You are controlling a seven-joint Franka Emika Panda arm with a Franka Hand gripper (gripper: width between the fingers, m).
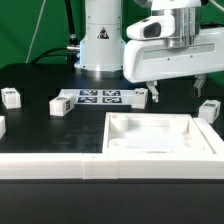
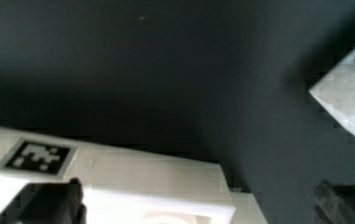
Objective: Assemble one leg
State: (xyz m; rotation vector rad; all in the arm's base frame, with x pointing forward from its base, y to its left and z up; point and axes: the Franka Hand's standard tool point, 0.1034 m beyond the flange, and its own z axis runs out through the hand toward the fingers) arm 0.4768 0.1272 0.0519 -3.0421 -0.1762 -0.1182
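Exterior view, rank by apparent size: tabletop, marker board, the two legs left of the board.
1. tabletop, largest, also nearest the camera
2. marker board
3. leg beside the board and far-left leg: they look alike, so no ranking between them.

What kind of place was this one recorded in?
Probably a robotics lab bench, not a home or factory: a robot arm stands on a black table, with a marker board and several tagged white legs laid out on it.
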